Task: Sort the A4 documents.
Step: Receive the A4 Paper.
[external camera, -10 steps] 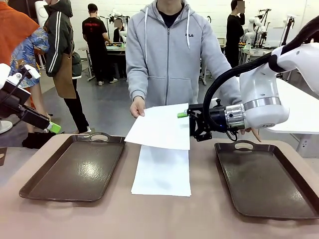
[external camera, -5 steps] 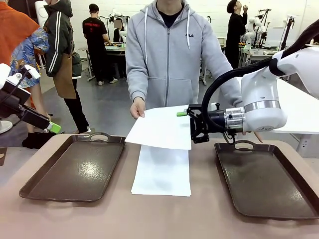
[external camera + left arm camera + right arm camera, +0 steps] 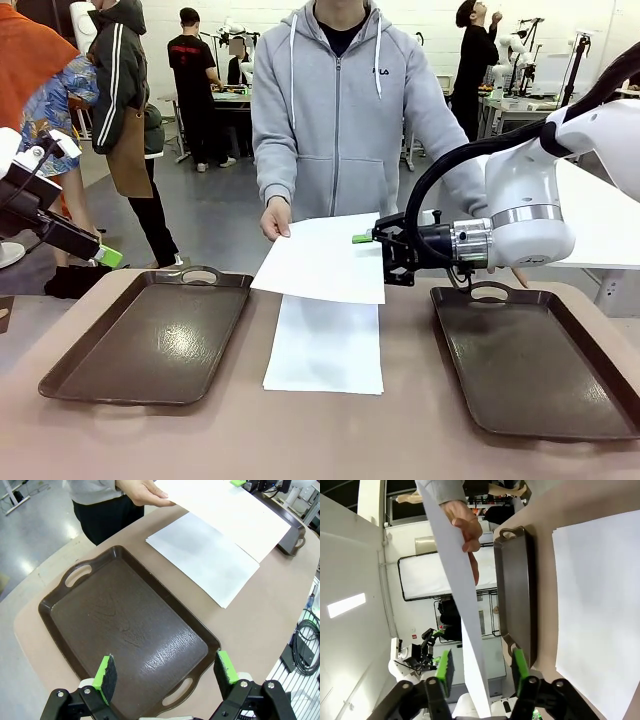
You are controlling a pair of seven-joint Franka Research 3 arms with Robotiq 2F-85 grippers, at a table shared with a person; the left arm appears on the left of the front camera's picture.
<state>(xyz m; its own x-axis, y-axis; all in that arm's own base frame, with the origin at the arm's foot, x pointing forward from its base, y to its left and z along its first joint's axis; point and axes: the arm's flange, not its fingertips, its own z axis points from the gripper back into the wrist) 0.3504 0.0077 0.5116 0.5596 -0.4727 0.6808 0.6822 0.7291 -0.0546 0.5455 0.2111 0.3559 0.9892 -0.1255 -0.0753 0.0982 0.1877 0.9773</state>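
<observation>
Right jaws stand partly apart astride the right edge of the raised sheet [image 3: 322,258]. In the right wrist view we see that paper edge-on between the two green pads [image 3: 445,672], with a gap on either side, so nothing is clamped. Left jaws are spread wide and hold nothing, their pads [image 3: 105,672] looking down on the left tray [image 3: 150,340].

The right arm [image 3: 520,205], white with a black cable looped over it, reaches in above the far handle of the right tray [image 3: 540,365]. The raised sheet overhangs the far end of the lying sheet [image 3: 325,345] and hides it from the front.

We count two A4 documents for certain. The raised sheet hangs in the air over the far middle of the tabletop [image 3: 330,440], held at its far left corner by the person's hand [image 3: 275,217]. The lying sheet rests flat on the tabletop between the trays, touching neither. Whether more paper lies beneath it we cannot tell.

We count two trays. Each is dark brown, rectangular and shallow, with a raised rim, rounded corners and a cut-out handle at each short end. Their floors are glossy with a faint leathery grain. Both sheets are plain white, thin and matte, and the raised one slopes gently without creasing. The tabletop is smooth, pale tan, with a rounded edge.
</observation>
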